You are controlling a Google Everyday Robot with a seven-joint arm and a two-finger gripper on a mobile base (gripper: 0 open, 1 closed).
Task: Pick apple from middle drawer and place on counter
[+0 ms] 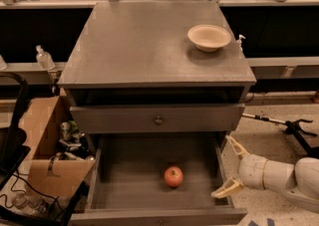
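Gripper hangs spread and empty under the front right corner of the counter, beside the drawer wall. Apple lies mid-floor, apart. I'm approaching; next I reach inward and down.

high front view down over counter, tool lower right

Spread gripper beside middle drawer containing apple.
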